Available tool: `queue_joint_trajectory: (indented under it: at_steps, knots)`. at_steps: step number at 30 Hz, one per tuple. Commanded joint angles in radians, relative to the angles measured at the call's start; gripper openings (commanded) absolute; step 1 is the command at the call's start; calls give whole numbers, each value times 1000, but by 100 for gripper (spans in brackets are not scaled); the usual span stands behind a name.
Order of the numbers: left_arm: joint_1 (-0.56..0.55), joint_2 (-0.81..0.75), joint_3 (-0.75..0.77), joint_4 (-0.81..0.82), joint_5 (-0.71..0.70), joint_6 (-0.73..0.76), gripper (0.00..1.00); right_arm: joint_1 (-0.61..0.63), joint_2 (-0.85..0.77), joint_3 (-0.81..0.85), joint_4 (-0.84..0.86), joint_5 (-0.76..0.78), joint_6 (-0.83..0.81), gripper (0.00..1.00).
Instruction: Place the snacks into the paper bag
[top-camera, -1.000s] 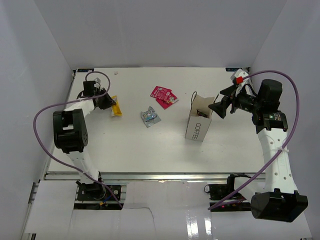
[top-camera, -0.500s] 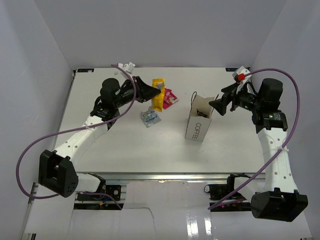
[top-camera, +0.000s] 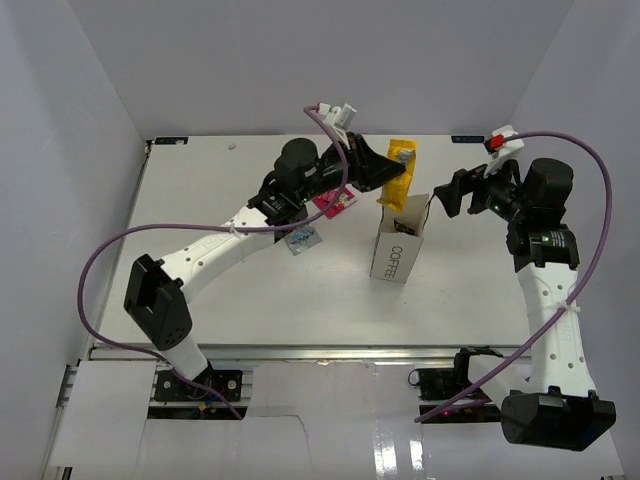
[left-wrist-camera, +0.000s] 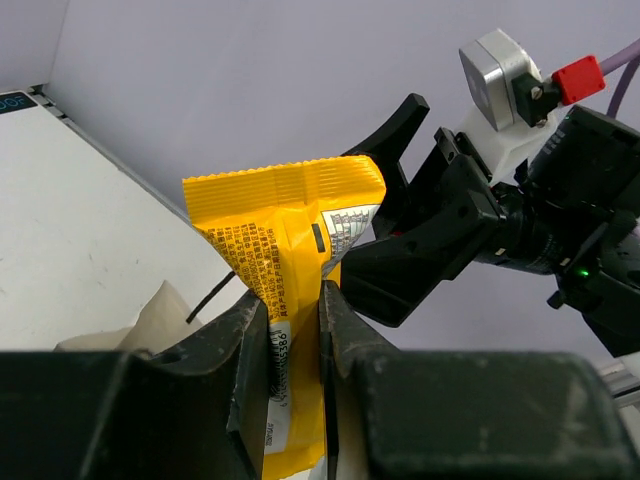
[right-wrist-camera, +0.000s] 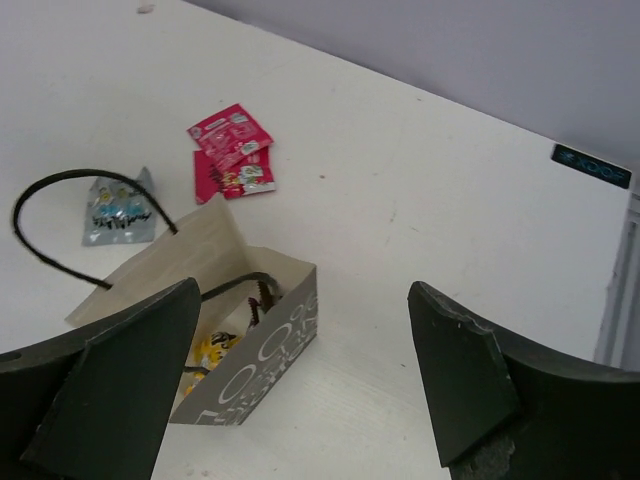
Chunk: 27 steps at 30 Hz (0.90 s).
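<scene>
Left pincer (top-camera: 388, 178): nearly closed, clamped flat on yellow packet (top-camera: 402, 160).

**Top view**
- Yellow packet: held upright, part-way along its length, directly over the open mouth of the paper bag (top-camera: 395, 255), which stood right of centre on the table (top-camera: 250, 290).
- Change: a second before, this pincer was at the table's far-left side with the packet. Half a second before, it was passing mid-table. It had since crossed to the bag. Carrying judged complete; only lowering and release remained for this item.
- Left arm: stretched in one long diagonal from its near-left base, elbow low, wrist pointing right.
- Right pincer (top-camera: 455, 195): spread wide, holding nothing, just right of the bag's mouth and facing it. It had drawn back slightly, leaving room.
- Right arm: rose steeply from its base, forearm bent leftward.
- Not yet bagged: red-pink packets (top-camera: 338, 202), partly under the left arm; silver-blue packet (top-camera: 303, 238) beside them.

**Left wrist view**
- Both fingers pressed on the yellow packet, its crimped end standing above them.
- A corner of the bag's rim and a thin handle showed below left.
- Right pincer sat open beyond.

**Right wrist view**
- Fingers stood far apart at the frame edges, nothing between them.
- Bag lay below, open, with a yellow-printed wrapper already inside.
- Red-pink pair and silver-blue packet lay beyond it, well apart from the bag.
</scene>
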Motion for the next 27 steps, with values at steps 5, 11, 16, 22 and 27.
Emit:
queue_joint_trajectory:
  at_steps: [5,11,16,22,27]
  knots:
    - [-69,120,160,19,-94,84,19,-7,-16,51,75,268,155,90]
    - [-82,189,191,19,-112,131,19,-7,-14,45,79,263,170,90]
    - [-87,211,183,17,-150,177,20,-7,-12,42,79,243,172,90]
    - [-87,220,161,11,-163,211,29,-7,-8,40,82,217,172,90]
    - [-89,221,154,9,-155,206,46,-7,-6,47,81,107,120,90]
